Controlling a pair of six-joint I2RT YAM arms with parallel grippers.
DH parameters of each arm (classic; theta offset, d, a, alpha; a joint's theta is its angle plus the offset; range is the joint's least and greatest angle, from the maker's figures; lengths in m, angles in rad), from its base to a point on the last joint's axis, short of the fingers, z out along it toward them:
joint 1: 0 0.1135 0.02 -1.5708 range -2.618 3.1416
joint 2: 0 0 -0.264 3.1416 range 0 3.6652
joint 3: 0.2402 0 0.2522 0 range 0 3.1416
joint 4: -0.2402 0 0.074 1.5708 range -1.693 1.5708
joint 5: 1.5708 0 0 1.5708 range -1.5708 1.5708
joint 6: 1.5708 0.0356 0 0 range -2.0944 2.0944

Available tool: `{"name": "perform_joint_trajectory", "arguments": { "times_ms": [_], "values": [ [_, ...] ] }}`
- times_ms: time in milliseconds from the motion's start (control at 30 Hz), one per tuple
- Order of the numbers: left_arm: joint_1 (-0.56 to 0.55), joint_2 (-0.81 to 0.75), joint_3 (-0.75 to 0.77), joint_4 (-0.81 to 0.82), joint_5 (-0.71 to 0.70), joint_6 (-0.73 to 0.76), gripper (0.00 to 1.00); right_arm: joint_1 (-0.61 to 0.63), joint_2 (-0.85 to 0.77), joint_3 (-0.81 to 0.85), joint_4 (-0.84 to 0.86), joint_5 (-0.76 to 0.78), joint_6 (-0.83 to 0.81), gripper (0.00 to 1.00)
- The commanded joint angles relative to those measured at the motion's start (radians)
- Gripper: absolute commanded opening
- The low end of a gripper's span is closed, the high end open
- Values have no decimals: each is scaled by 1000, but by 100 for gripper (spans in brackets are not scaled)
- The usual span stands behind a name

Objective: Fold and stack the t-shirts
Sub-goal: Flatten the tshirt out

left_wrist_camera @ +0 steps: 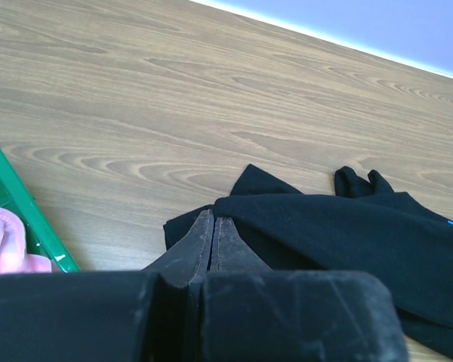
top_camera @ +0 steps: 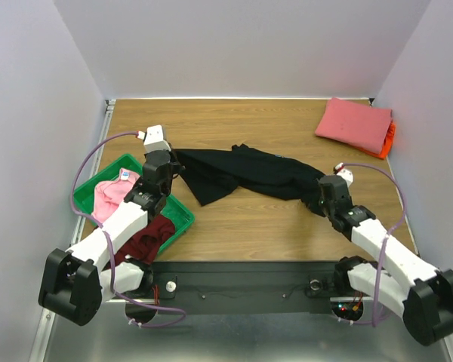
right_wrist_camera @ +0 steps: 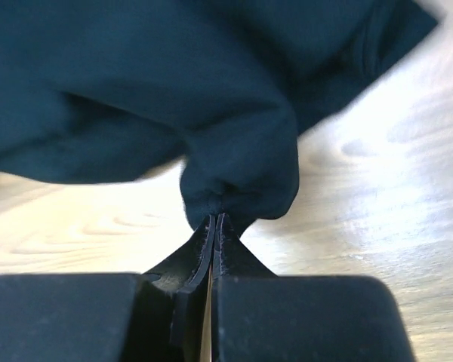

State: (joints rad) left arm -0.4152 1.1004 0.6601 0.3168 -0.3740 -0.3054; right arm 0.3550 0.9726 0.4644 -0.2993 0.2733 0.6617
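- We have left pincer [left_wrist_camera: 213,226] clamped shut on black tee [top_camera: 241,172], at its 9 o'clock end.
- Our right pincer [right_wrist_camera: 214,224] pinches its 3 o'clock end, fully closed.

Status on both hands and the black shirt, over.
Left hand shut on black t-shirt, left end. Right hand shut on its right end. Shirt bunched, unfolded on table. Green tray close beside left hand.

Wood-grain tabletop [top_camera: 249,226], pale lilac walls [top_camera: 234,45] on three sides, soft even light
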Motion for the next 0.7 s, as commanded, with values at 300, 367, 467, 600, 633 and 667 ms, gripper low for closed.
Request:
{"name": "perform_joint_trajectory", "arguments": {
  "times_ms": [300, 367, 467, 600, 633, 667],
  "values": [
    [1, -36, -10, 22, -69, -6, 0, 6, -230, 218, -92, 325, -131, 0],
    [1, -37, -8, 5, -112, -11, 0, 6, -261, 223, -92, 340, -132, 0],
    [7, -50, -5, -8, -154, -20, 0, 6, -340, 240, -98, 432, -158, 0],
    [19, -63, -11, -12, -161, -31, 0, 6, -391, 258, -103, 474, -145, 0],
    [21, -65, -13, -12, -157, -31, 0, 6, -393, 273, -103, 487, -142, 0],
    [21, -69, -13, -12, -152, -31, 0, 6, -390, 281, -101, 495, -145, 1]
  ]
}}
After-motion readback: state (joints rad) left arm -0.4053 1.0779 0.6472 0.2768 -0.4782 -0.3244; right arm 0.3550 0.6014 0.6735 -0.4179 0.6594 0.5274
